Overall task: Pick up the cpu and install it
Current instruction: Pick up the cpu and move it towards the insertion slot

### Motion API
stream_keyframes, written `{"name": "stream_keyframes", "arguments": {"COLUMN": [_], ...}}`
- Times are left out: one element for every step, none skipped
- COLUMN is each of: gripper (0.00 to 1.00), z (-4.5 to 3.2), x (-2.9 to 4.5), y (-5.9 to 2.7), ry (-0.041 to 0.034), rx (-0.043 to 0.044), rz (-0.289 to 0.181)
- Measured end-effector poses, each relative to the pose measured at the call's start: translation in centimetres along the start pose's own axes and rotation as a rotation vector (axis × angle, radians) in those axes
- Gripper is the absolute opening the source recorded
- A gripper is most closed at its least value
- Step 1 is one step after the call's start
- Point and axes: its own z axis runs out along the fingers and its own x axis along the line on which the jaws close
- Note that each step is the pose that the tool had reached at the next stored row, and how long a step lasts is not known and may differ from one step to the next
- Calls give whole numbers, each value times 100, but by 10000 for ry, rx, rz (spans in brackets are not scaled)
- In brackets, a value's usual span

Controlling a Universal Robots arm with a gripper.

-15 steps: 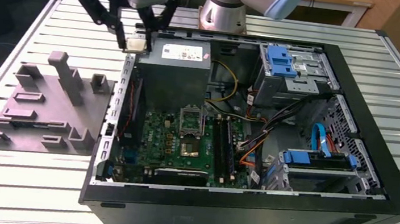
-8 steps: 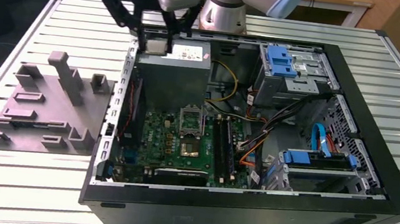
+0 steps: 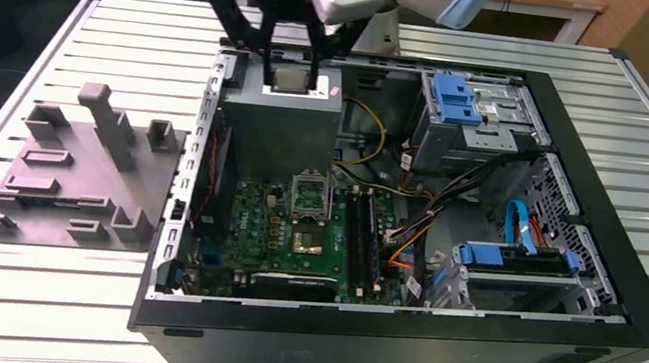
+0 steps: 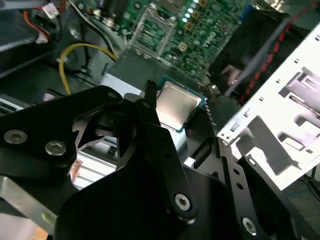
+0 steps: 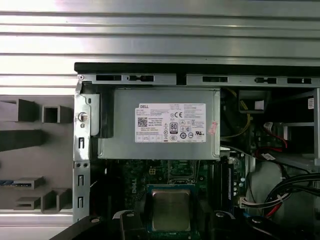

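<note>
Handling: we judge the cpu [image 3: 291, 82] light, stiff and thin, but fragile. Its smooth metal top could slip, and its underside should not be knocked.
Hold: by two opposite edges, kept level, never by the faces.
Look: a small flat square with a pale silvery-grey lid on a thin green-edged board, plain in the first wrist view [image 5: 170, 210].
Jaws: closed on the cpu's opposite edges, carrying it clear of any surface.
Where: in the air above the power supply [image 5: 160, 127], at the far corner of the open computer case [image 3: 616, 227] on the exterior view's left.
Nearer: the motherboard [image 3: 293, 233] with its metal socket frame [image 4: 151, 31]; the cpu is not yet installed.
Outside: a grey moulded tray [image 3: 65, 178] lies on the slatted desk [image 3: 14, 292], beside the case on the exterior view's left.
</note>
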Motion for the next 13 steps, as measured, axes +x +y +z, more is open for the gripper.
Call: {"name": "stream_keyframes", "arguments": {"gripper": [47, 47, 47, 47, 47, 47, 47, 47, 47, 47, 47, 47, 47], "z": [1, 2, 3, 4, 5, 7, 8, 9, 9, 9, 11, 13, 15], "x": [-45, -94, -139, -184, -229, -275, -320, -361, -382, -394, -399, -402, -404], "y": [0, 1, 1, 2, 2, 3, 3, 3, -1, -12, -28, -48, -70], "ry": [0, 0, 0, 0, 0, -1, 0, 0, 0, 1, -1, 0, 0], "rx": [0, 0, 1, 0, 1, -1, 0, -1, 0, 1, -1, 0, 1], "rz": [-1, 0, 1, -1, -1, 1, -1, -2, 1, 5, 8, 11, 14]}}
